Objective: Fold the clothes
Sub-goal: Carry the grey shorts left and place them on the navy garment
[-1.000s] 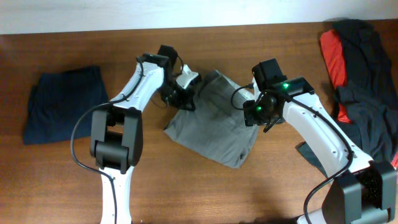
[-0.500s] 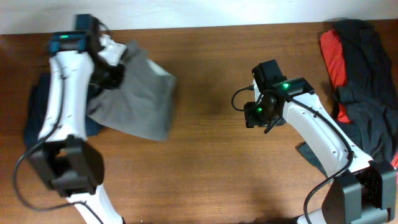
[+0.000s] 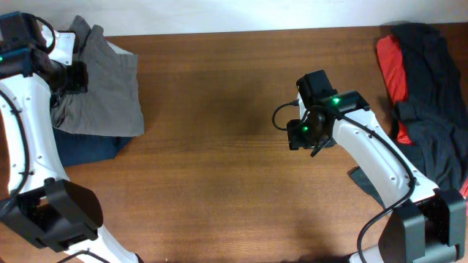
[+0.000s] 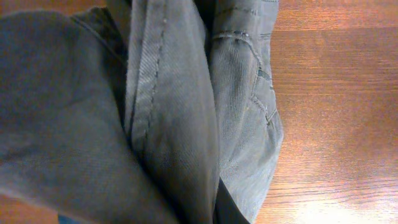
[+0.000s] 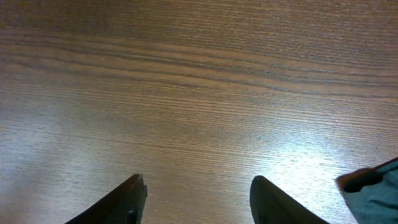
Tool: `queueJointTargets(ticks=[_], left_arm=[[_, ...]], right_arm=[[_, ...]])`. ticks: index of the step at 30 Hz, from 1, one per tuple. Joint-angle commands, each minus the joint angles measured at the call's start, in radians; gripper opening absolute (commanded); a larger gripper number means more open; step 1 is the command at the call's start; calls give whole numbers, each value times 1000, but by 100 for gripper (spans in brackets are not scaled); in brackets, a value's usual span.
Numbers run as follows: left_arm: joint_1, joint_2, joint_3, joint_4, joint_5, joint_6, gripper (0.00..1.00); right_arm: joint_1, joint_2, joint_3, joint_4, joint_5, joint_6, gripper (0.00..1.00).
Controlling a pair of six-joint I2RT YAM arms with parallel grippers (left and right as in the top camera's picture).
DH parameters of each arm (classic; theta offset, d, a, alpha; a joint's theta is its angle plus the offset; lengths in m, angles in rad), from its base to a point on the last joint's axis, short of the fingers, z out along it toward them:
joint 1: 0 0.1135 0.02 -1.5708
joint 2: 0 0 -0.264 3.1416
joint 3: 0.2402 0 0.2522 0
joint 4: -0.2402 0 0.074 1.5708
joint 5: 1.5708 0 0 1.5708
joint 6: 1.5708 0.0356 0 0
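The folded grey-khaki shorts hang from my left gripper at the far left, over the dark navy garment. In the left wrist view the shorts cover the left and middle of the frame with seams and a pocket edge showing; one fingertip shows at the bottom edge, the other is hidden by cloth. My right gripper is open and empty over bare wood near the table's middle; its two fingertips show in the right wrist view.
A pile of black and red garments lies at the far right edge. A small grey-green cloth corner lies under the right arm; it also shows in the right wrist view. The wooden table stretches between the arms.
My left arm has carried the shorts from the table's middle to the far left, over the navy garment. The right arm has stayed put, open.
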Motion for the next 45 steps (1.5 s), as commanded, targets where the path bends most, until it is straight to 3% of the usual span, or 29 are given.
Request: queueJointTargets(ticks=[1,31,32,33,34,39,45], left_arm=[[56,-35,25,10,32,12,1],[248,199,23,96,29,35,1],[257,199,23,95,29,35,5],[267,199,23,91,29,34,19],[284,199,23,85,28,19,99],[362,189,47,56,57,-214,99],[397,175,96,14,178,-216,99]], right_arm=[[-6,-14,17,1,21,-9,59],[-6,-13,17,0,20,-9,59],[-6,-13,17,0,20,-9,59],[-6,-13,17,0,20,-9,59],[-6,-13,17,0,20,-9,59],[-6,-14,17,0,20,-9,59],[-6,-13,17,9,20,-9,59]])
